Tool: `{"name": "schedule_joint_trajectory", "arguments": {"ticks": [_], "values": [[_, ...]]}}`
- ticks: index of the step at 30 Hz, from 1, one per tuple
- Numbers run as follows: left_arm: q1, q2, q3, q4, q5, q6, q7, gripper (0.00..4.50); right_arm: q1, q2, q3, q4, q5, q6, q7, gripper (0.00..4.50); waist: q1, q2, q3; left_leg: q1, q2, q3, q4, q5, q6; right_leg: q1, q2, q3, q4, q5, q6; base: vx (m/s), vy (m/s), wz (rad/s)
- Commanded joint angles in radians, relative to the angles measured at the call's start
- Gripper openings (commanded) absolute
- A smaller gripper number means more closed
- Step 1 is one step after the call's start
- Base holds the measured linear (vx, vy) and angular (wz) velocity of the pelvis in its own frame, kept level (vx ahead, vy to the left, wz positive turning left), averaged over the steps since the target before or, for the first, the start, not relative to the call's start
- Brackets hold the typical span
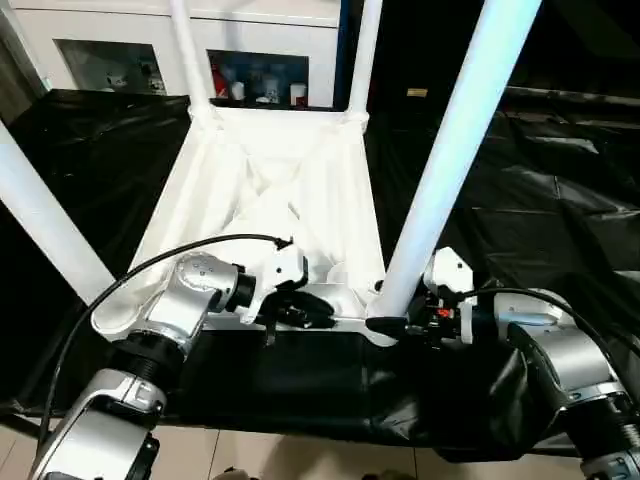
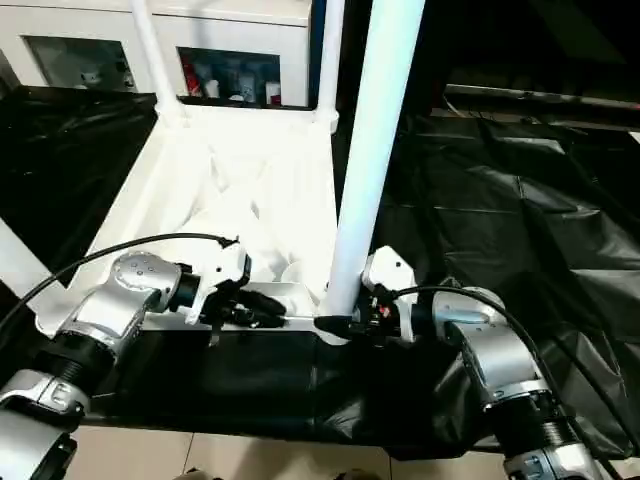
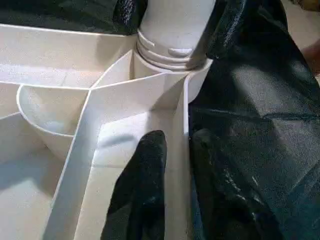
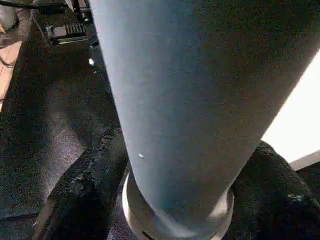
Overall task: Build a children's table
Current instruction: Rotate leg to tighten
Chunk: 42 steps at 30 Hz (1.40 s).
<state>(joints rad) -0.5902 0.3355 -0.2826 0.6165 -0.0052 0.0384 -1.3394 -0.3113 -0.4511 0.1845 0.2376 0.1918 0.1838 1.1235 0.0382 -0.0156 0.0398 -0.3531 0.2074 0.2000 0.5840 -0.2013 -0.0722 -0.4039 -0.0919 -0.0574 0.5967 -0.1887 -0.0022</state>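
I see all four long white tapered legs standing in the upturned white plastic tabletop; my right end effector clamps the nearest leg's base; left end effector straddles the rim, slightly parted; flipping remains

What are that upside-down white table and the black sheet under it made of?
The table top and legs look like moulded plastic: uniform glossy white, thin ribs, a ringed socket joint. The black sheet seems thin plastic film, creased and shiny.

Overhead light glares on the white table underside, washing out its ribs, while the black sheet stays dim with faint sheen; the near leg is shadowed grey and soft.
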Motion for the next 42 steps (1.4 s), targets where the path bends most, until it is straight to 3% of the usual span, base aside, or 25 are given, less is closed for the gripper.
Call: {"name": "schedule_joint_trajectory", "arguments": {"ticks": [1,7,13,14,19,25,34,40,42], "values": [[0.004,0.016,-0.026,-0.006,0.027,0.027,0.003,0.96,0.015,-0.010,0.015,-0.020,-0.002,0.008,0.014,3.13,0.001,-0.002,-0.051,0.003,0.028,-0.008,-0.064,-0.142,0.084,0.054,-0.044,0.039,-0.051,-0.050,-0.281,0.000,0.000,0.00],[-0.008,0.032,-0.045,-0.003,0.059,0.043,0.033,0.96,0.014,-0.012,0.022,-0.027,-0.005,0.014,0.014,3.13,-0.003,-0.002,-0.049,0.005,0.028,-0.009,-0.066,-0.167,0.075,0.052,-0.043,0.039,-0.057,-0.097,-0.270,0.000,0.000,0.00],[-0.012,0.043,-0.059,-0.008,0.079,0.034,0.036,0.96,0.009,-0.010,0.032,-0.017,-0.014,0.008,0.009,3.13,-0.004,-0.003,-0.051,0.004,0.027,-0.009,-0.063,-0.154,0.076,0.053,-0.044,0.040,-0.053,-0.075,-0.273,0.000,0.000,0.00],[-0.011,0.047,-0.065,-0.012,0.082,0.032,0.038,0.66,0.008,-0.009,0.032,-0.015,-0.015,0.005,0.008,3.13,-0.004,-0.003,-0.050,0.003,0.026,-0.009,-0.064,-0.156,0.077,0.053,-0.043,0.040,-0.054,-0.080,-0.272,0.000,0.000,0.00],[-0.010,0.048,-0.063,-0.020,0.072,0.034,0.035,0.25,0.008,-0.009,0.032,-0.006,-0.015,-0.003,0.009,3.13,-0.004,-0.003,-0.048,0.005,0.027,-0.010,-0.065,-0.177,0.067,0.050,-0.043,0.041,-0.057,-0.115,-0.265,0.000,0.000,0.00],[-0.010,0.049,-0.063,-0.022,0.069,0.035,0.032,0.08,0.006,-0.009,0.030,0.010,-0.014,-0.015,0.009,3.13,-0.004,-0.005,-0.049,0.004,0.027,-0.010,-0.064,-0.179,0.063,0.050,-0.045,0.041,-0.058,-0.133,-0.259,0.000,0.000,0.00],[-0.002,0.044,-0.061,-0.022,0.058,0.040,0.040,0.00,0.007,0.009,0.019,0.013,0.007,0.001,0.002,2.44,-0.003,-0.007,-0.054,0.004,0.026,-0.010,-0.062,-0.161,0.074,0.052,-0.044,0.040,-0.054,-0.114,-0.264,0.000,0.000,0.00],[0.000,0.013,-0.051,-0.015,0.061,0.045,0.105,0.00,0.014,0.048,-0.007,0.026,0.002,-0.009,-0.084,2.09,-0.004,-0.008,-0.048,0.005,0.025,-0.011,-0.065,-0.214,0.046,0.046,-0.044,0.042,-0.065,-0.214,-0.237,0.000,0.000,0.00],[-0.007,-0.024,-0.051,0.002,0.081,0.059,0.183,0.00,0.003,0.099,-0.038,0.079,-0.008,-0.007,-0.187,2.06,-0.007,-0.009,-0.046,0.006,0.025,-0.011,-0.067,-0.241,0.035,0.042,-0.045,0.042,-0.071,-0.272,-0.219,0.000,0.000,0.00]]}}
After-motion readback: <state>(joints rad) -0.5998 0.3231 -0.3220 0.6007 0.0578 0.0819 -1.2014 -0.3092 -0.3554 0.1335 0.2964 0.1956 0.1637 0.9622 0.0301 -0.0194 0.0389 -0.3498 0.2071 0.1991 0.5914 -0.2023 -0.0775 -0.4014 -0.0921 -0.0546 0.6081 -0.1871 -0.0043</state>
